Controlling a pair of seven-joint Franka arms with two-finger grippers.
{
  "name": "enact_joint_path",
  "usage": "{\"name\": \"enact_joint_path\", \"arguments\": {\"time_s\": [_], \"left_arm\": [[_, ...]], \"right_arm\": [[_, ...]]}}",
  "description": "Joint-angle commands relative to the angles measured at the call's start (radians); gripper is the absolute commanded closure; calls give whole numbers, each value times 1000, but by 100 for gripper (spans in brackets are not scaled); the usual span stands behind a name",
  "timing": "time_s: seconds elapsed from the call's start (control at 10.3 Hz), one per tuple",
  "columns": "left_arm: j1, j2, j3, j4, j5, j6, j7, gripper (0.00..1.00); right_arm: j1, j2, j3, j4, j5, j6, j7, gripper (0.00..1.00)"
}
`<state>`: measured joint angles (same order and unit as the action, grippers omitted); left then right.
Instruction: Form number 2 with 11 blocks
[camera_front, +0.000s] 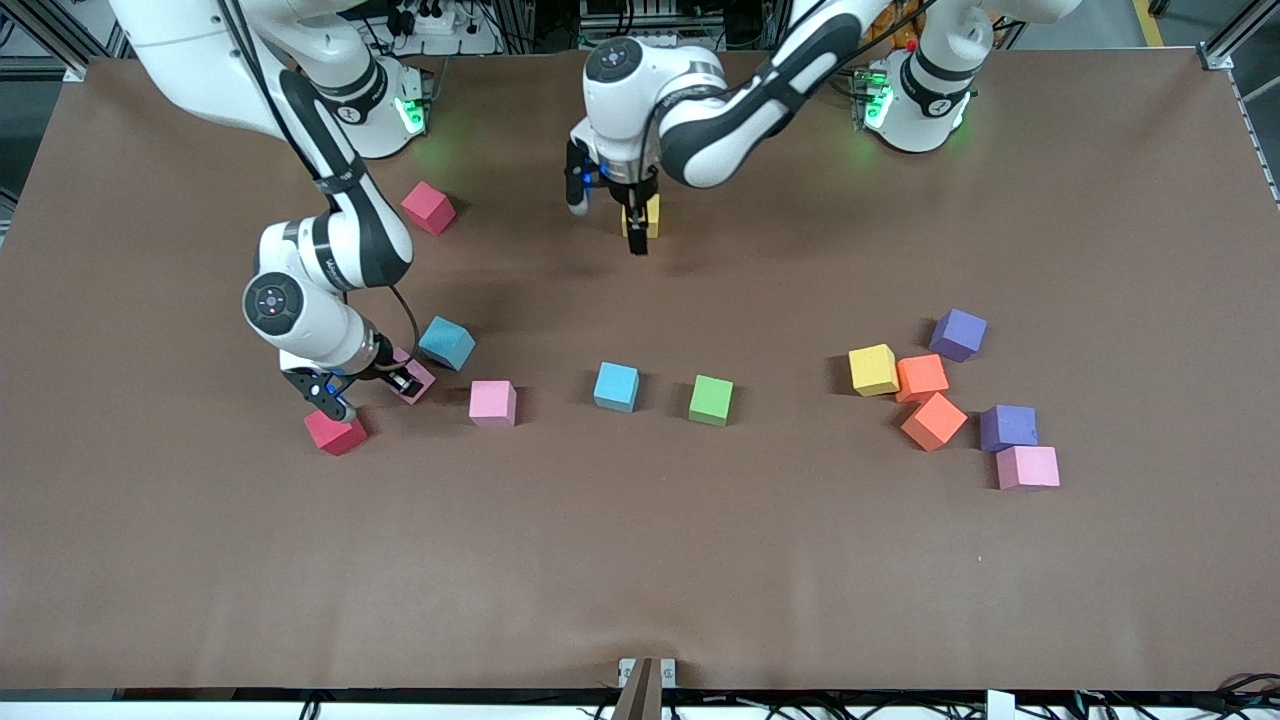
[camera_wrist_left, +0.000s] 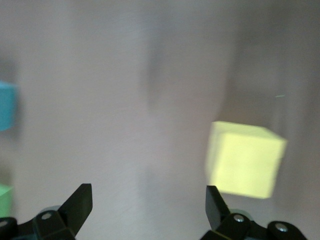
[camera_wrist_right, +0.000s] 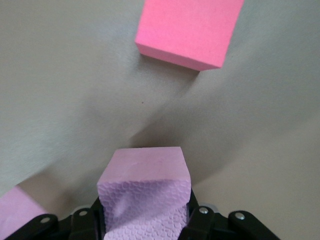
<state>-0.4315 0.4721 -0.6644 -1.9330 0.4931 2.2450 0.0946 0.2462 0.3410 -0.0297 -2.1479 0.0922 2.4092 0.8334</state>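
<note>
My right gripper (camera_front: 405, 381) is closing on a pink block (camera_front: 414, 374) (camera_wrist_right: 145, 190), low at the table between a red block (camera_front: 335, 432) (camera_wrist_right: 187, 30) and a blue block (camera_front: 447, 342). My left gripper (camera_front: 635, 238) (camera_wrist_left: 148, 202) hangs open over a yellow block (camera_front: 647, 214) (camera_wrist_left: 245, 160), which sits just outside one finger (camera_wrist_left: 216, 202), not between the two. Another pink block (camera_front: 492, 403), a light blue block (camera_front: 616, 387) and a green block (camera_front: 711, 400) lie in a loose row mid-table. The blocks lie scattered; no number 2 shows.
Toward the left arm's end of the table lies a cluster: yellow (camera_front: 873, 369), two orange (camera_front: 921, 377) (camera_front: 934, 421), two purple (camera_front: 957, 334) (camera_front: 1008, 427) and pink (camera_front: 1028, 467) blocks. A second red block (camera_front: 428, 207) lies near the right arm's base.
</note>
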Motion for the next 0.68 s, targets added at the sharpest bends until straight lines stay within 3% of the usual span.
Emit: {"name": "enact_joint_path", "arguments": {"time_s": [0.0, 0.19, 0.29, 0.49, 0.58], "left_arm": [[7, -84, 84, -3, -74, -86, -68, 0], [8, -87, 205, 60, -128, -105, -172, 0], [8, -89, 254, 98, -237, -145, -308, 0], [8, -81, 334, 149, -258, -154, -571, 0], [10, -75, 401, 190, -263, -154, -591, 0]], "right_arm": [[7, -140, 4, 11, -2, -163, 33, 100], [74, -171, 20, 9, 3, -193, 198, 100], [149, -163, 19, 11, 7, -179, 307, 100], [240, -162, 20, 8, 41, -170, 447, 100], [284, -163, 19, 2, 53, -177, 504, 100]]}}
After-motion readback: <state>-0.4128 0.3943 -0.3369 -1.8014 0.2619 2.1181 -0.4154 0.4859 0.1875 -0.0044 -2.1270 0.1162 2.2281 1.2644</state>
